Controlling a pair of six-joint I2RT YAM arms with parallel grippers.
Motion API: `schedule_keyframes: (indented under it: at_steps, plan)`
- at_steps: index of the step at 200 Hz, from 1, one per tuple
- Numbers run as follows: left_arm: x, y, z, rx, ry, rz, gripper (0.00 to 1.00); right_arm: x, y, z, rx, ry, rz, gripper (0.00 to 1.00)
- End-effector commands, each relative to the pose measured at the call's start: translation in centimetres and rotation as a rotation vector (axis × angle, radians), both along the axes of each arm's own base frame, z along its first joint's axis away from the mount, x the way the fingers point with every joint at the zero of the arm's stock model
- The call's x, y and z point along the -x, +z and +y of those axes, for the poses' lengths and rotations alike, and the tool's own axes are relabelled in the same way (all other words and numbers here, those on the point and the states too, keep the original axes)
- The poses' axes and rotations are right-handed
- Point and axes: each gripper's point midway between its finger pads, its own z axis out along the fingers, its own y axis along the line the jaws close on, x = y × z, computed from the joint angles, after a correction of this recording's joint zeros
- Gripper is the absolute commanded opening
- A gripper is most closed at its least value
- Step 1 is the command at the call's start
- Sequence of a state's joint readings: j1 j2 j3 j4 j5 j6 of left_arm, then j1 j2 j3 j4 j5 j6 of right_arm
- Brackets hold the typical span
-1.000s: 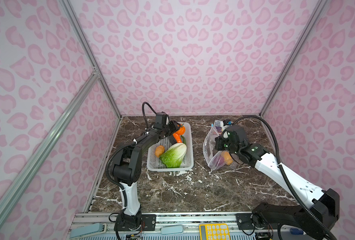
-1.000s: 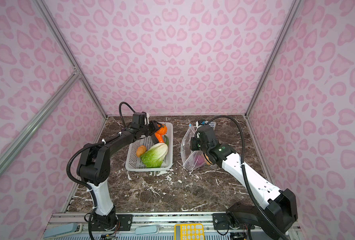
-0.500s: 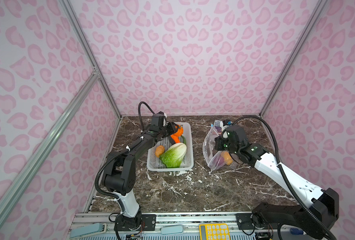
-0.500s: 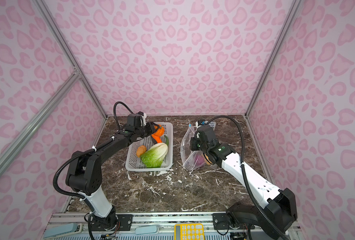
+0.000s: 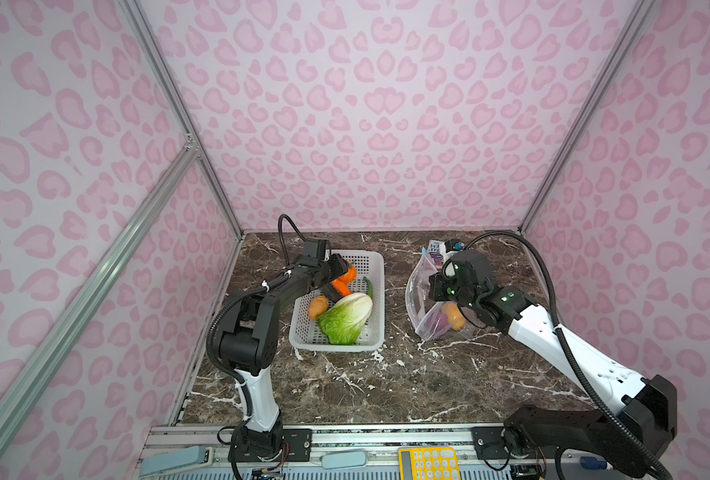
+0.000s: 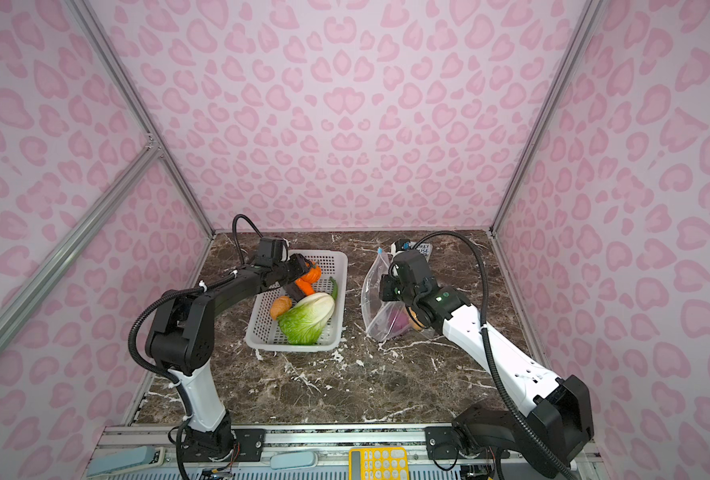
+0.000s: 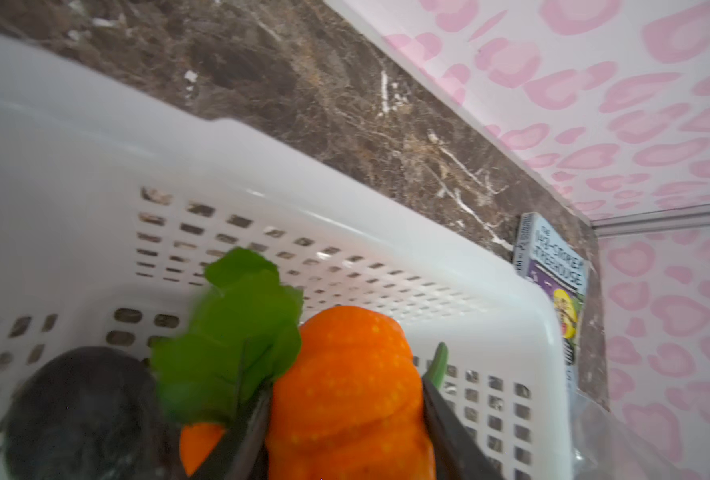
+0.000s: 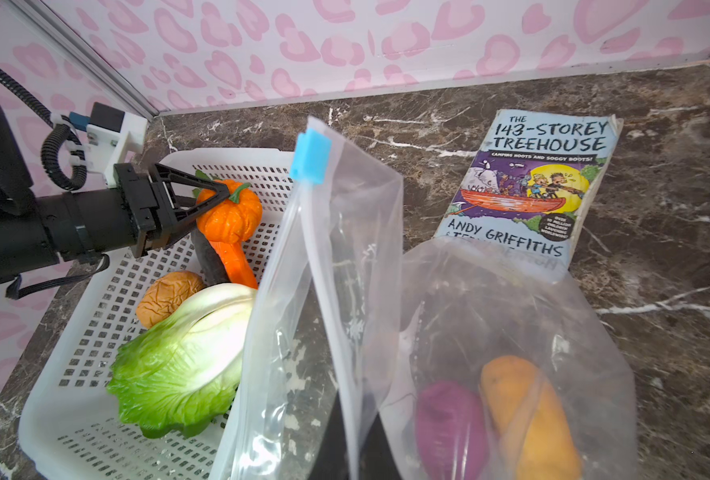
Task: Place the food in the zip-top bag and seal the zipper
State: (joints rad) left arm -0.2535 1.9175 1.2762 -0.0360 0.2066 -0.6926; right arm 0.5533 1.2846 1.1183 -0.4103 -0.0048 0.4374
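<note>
Now the left fingers [image 7: 453,432] are around the orange pumpkin [image 8: 230,214] at the far end of the white basket [image 5: 376,332], above the carrot [image 8: 237,262], cabbage [image 8: 178,357] and a potato [image 8: 166,295]. Beside it on the surface [image 5: 386,382], the right fingers [image 8: 330,457] pinch the mouth edge of the open zip-top bag [image 8: 345,232]; a purple onion [image 8: 445,424] and another potato [image 8: 528,415] lie inside.

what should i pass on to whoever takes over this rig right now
Left tool: open around the pumpkin, at the far end of the white basket.
Right tool: shut on the mouth edge of the zip-top bag, holding it up and open; blue slider sits at one end of the zipper.
Done: purple onion and one potato are in the bag.
Left: pumpkin, carrot, cabbage, second potato and small green piece go in, then seal the zipper.
</note>
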Motion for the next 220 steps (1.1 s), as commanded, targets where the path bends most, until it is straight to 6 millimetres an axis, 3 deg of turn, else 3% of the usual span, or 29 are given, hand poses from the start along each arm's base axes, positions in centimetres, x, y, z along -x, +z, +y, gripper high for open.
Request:
schedule_keyframes:
  at_steps: [1,23,38,79,101,105,132,217,220]
  plan:
    - [-0.2,-1.4,0.6,-0.005,0.027,0.052,0.54,-0.3,0.3,0.1,-0.003,0.001,-0.009,0.0]
    - [-0.5,-2.1,0.4,-0.013,0.018,0.077,0.6,-0.3,0.3,0.0,0.0,-0.001,-0.012,0.0]
    - [-1.4,-0.9,0.1,-0.001,0.014,0.055,0.65,-0.3,0.4,0.1,0.001,-0.001,-0.014,0.0]
    - [-0.8,0.3,0.0,0.014,0.005,0.048,0.76,-0.3,0.2,0.0,0.005,-0.003,-0.013,0.0]
    - [-0.3,1.4,0.5,0.0,0.013,0.03,0.78,-0.3,0.1,0.0,0.005,-0.003,-0.012,0.0]
    - [0.4,0.6,0.7,-0.009,0.016,0.049,0.78,-0.3,0.1,0.0,0.005,-0.003,-0.012,0.0]
    - [1.3,0.9,1.0,-0.045,0.017,0.035,0.78,-0.3,0.0,0.1,0.003,0.0,-0.012,0.0]
    - [1.2,-1.7,-2.2,-0.033,-0.049,0.092,0.78,-0.1,0.3,-0.3,0.002,-0.012,-0.017,0.0]
    - [0.6,-0.9,-2.4,-0.027,-0.05,0.071,0.78,-0.1,0.3,-0.3,0.003,-0.011,-0.017,0.0]
